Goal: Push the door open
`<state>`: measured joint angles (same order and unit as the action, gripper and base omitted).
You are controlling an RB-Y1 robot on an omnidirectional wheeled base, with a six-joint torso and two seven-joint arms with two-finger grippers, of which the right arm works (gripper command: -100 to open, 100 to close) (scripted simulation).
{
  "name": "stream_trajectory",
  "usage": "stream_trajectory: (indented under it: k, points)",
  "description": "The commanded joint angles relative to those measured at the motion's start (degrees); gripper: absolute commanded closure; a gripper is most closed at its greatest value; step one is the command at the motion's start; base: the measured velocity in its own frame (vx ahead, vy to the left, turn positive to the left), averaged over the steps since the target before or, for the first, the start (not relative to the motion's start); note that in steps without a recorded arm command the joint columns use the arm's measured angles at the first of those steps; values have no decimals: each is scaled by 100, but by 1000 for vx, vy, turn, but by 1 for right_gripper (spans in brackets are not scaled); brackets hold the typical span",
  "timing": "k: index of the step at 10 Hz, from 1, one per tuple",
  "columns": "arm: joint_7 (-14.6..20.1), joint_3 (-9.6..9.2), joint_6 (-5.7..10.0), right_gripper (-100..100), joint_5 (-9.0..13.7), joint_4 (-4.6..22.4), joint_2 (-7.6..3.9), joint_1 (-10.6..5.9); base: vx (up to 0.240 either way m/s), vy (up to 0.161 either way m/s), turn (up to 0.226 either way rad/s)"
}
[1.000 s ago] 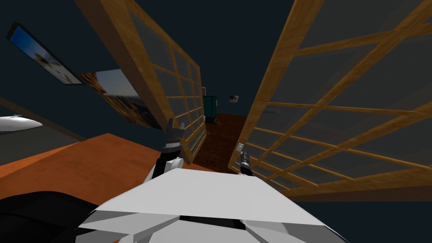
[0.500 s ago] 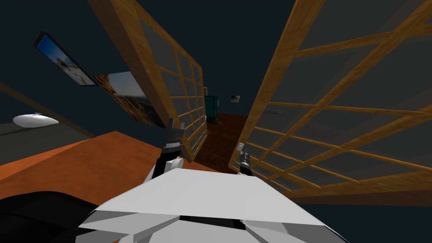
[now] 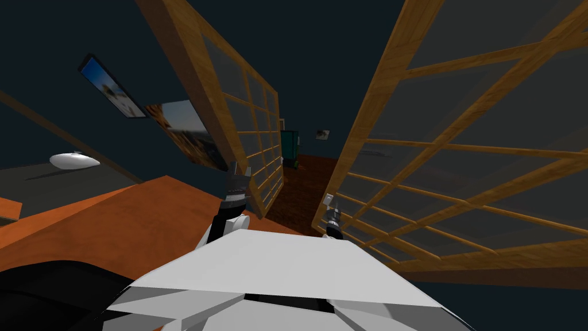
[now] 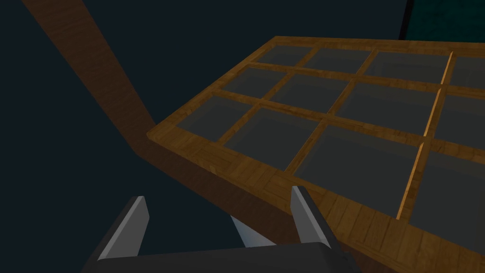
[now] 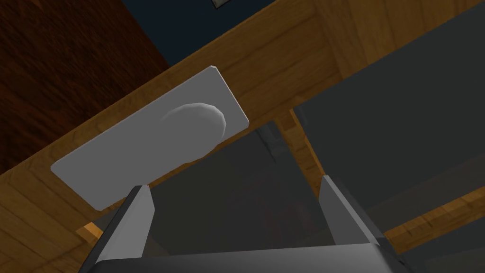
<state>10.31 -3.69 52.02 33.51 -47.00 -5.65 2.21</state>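
**Both grippers open and empty at a glazed double door**

Head view: the left gripper (image 3: 240, 170) is hovering at the hinged edge of the left door leaf (image 3: 195, 86). The right gripper (image 3: 328, 201) is sitting low beside the free edge of the right door leaf (image 3: 367, 109). Both wood-framed glazed leaves are standing ajar, with a teal cabinet (image 3: 289, 145) showing through the gap.

Left wrist view: this arm's fingers (image 4: 137, 222) are standing apart, gripping nothing. The leaf's wooden edge rail is crossing just beyond their tips; contact cannot be told.

Right wrist view: the two blades are likewise spread and empty. They are pointing at a pane just beside the grey handle plate (image 5: 109, 166) and its rounded knob (image 5: 196, 125).

Each leaf is looking stiff and hinged, so it is probably swinging easily under a steady push. The panes are likely fragile, so pressing on the wooden stile near the free edge, by the plate, seems safest. The smooth knob is probably slippery and needs no grasp.
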Motion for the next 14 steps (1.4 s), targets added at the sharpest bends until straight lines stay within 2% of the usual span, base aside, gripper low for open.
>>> stream_trajectory:
  k: [1,5,6,10,11,12,14]
  points:
    - [172,6,5,-100,27,-6,13,3,-32,-1,28]
    - [848,44,42,-100,189,-10,97,-3,-39,-1,63]
    - [890,44,42,-100,189,-10,97,-3,-30,-5,31]
    - [1567,80,77,-100,346,-15,186,-8,-41,-5,62]
    - [1606,80,77,-100,346,-15,186,-8,-31,1,29]
    - [1835,92,88,-100,396,-16,217,-10,-30,-2,59]
    - [2077,103,99,-100,445,-17,248,-12,-37,-1,59]
